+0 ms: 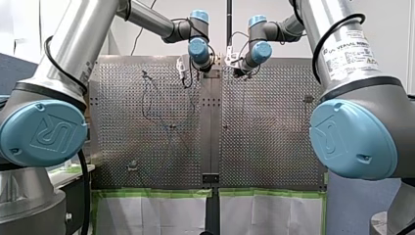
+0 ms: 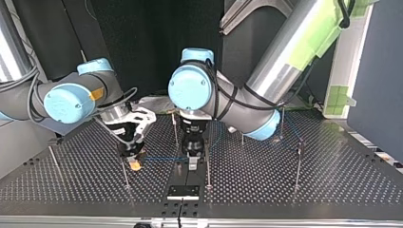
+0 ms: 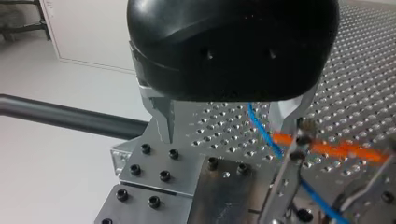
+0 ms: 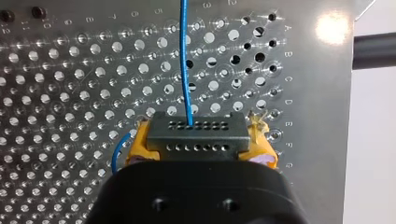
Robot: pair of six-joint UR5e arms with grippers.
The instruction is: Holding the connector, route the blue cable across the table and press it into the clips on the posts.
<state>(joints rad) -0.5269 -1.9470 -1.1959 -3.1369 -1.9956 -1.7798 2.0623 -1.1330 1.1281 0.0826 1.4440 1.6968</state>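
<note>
One end of the blue cable (image 4: 185,60) sits in the connector (image 4: 197,135), which my right hand (image 2: 133,161) clamps between its yellow pads (image 4: 140,148), low over the worktop (image 4: 70,70). I judge that grip is there for tension. The cable runs on to my left hand (image 3: 229,119), whose metal fingers (image 3: 164,119) stand spread astride it, ungripped, beside a post (image 3: 282,186). That straddle looks meant to steer the cable into the clip. Whether it is seated I cannot tell.

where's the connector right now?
Right wrist view: the connector is clamped in my right claw, between its yellow pads, over the perforated table, with the blue cable running out ahead.
</note>
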